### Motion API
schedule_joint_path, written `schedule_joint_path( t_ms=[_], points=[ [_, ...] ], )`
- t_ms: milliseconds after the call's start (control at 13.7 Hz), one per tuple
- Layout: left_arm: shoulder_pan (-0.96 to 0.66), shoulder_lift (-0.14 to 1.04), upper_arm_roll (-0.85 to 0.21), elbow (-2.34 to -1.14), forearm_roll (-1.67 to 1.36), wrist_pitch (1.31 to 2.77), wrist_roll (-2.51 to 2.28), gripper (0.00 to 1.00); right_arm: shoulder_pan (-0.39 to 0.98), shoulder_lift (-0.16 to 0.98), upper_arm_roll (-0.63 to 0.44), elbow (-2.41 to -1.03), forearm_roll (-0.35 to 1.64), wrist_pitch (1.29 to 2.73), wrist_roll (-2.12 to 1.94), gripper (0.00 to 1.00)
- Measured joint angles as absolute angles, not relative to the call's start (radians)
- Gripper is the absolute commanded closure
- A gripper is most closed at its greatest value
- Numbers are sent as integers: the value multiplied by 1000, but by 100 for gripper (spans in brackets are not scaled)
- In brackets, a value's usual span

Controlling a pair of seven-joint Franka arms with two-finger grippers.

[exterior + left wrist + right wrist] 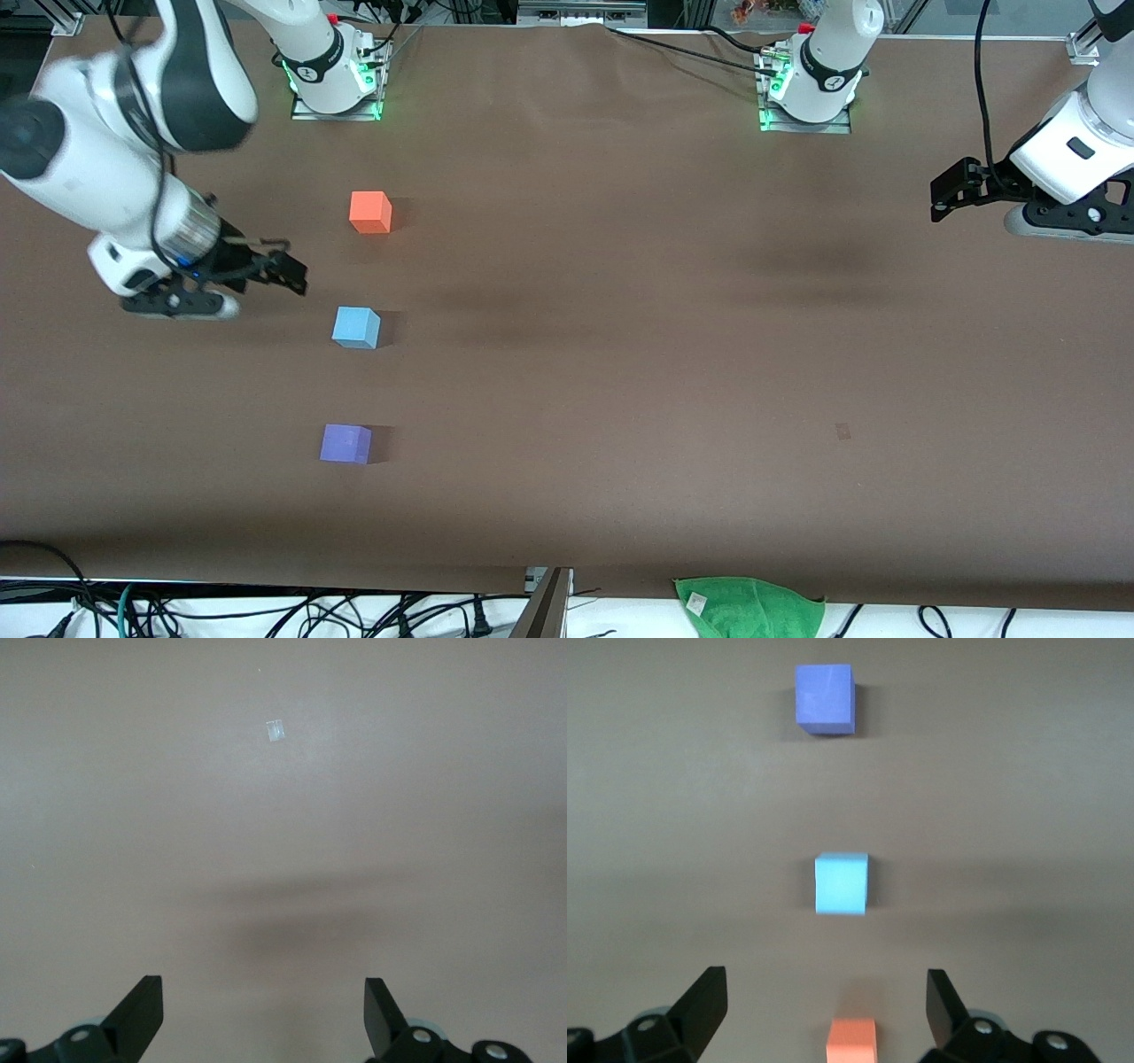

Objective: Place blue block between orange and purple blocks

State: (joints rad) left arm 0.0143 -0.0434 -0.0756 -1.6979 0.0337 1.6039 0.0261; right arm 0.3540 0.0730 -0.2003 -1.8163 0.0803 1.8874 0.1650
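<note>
Even overhead light; soft shadows on table (620, 354) beside blocks; right arm motion-blurred; wrist views slightly soft.

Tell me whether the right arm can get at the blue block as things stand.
Probably yes. The right tool is open, up beside the blue block, which stands alone between the orange block and the purple block, with bare table around it. The left tool waits at the table's other end.

I see a wide brown matte table (620, 372), evenly lit, with soft dark shadows across its middle. A folded green cloth (749, 605) hangs at its near edge above a white ledge (266, 611) strewn with black cables (354, 613). Metal framing (580, 11) runs past the top edge.
</note>
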Motion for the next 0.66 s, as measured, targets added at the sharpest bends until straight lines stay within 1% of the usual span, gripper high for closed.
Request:
schedule_joint_path(
  t_ms=[146,292,438,657],
  points=[
    [14,-43,-76,-1698,34,1604,26,0,351,51,-200,-1737,70,1752,165,1],
    [14,-43,-76,-1698,34,1604,26,0,313,50,-175,-1671,66,1662,161,1],
    [14,-43,-76,-1698,34,1604,26,0,246,51,-117,-1641,66,1633,158,1],
    [14,-43,-76,-1698,34,1604,26,0,219,57,-100,-1619,66,1629,152,1]
  ],
)
